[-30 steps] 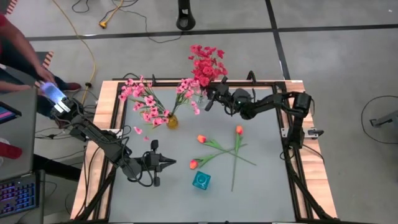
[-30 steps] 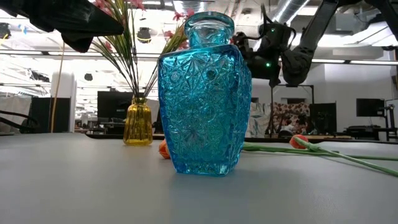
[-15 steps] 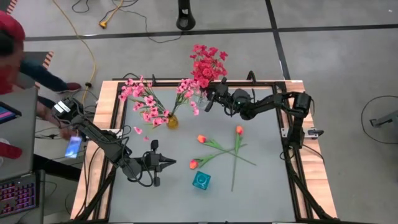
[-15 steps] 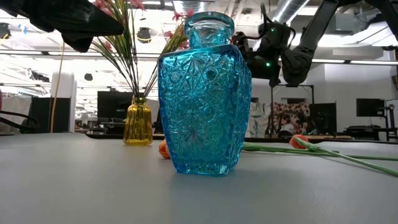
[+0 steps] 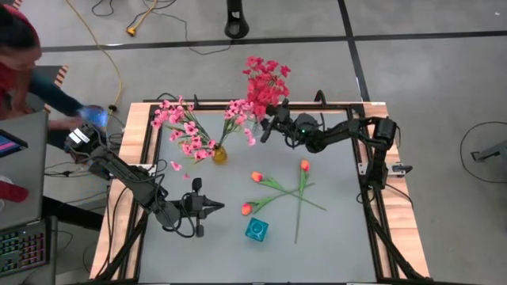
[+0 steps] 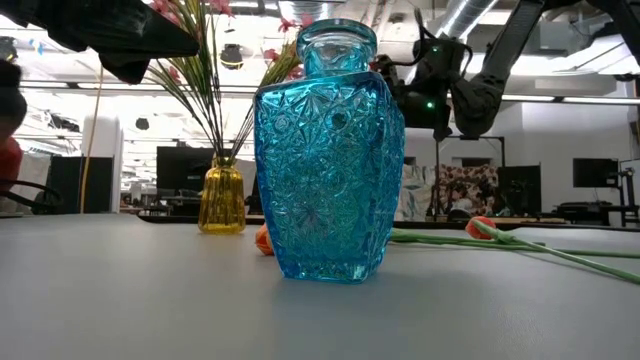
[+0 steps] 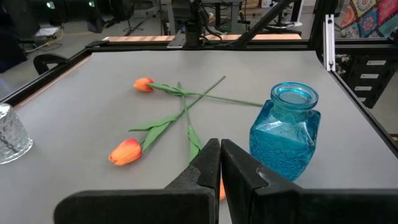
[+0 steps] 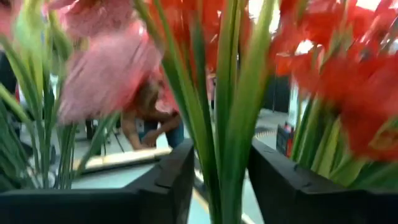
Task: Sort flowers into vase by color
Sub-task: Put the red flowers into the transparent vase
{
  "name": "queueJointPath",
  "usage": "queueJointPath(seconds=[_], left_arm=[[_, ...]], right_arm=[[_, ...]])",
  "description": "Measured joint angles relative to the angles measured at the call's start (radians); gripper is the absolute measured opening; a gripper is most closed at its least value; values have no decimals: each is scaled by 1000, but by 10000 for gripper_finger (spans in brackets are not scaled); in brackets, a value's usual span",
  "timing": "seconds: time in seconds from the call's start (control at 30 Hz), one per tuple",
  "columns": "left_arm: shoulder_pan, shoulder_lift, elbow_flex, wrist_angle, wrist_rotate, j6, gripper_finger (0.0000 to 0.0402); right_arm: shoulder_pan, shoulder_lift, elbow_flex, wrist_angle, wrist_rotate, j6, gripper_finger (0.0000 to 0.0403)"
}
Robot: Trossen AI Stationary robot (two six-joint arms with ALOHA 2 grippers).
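Our right fingers (image 8: 217,180) stand apart around the dark-red flowers' (image 5: 265,83) green stems at the counter's (image 5: 333,229) twelve o'clock edge, so we risk snagging and tipping them while withdrawing.

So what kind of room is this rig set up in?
Probably a robotics lab or workshop: concrete floor marked with black tape, a yellow cable trailing across it, and exposed ceiling ducts with monitors behind the table.
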Motion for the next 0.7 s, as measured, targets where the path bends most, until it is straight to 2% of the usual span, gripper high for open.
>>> queueJointPath(seconds=[0.13, 0.27, 0.7], left_arm=[[0, 0, 0, 0, 0, 0, 1], [0, 0, 0, 0, 0, 0, 1], [0, 0, 0, 0, 1, -2, 1]], right_arm=[[14, 0, 0, -72, 27, 0, 208], [24, 0, 0, -122, 28, -2, 228], [27, -8, 0, -220, 29, -9, 232]])
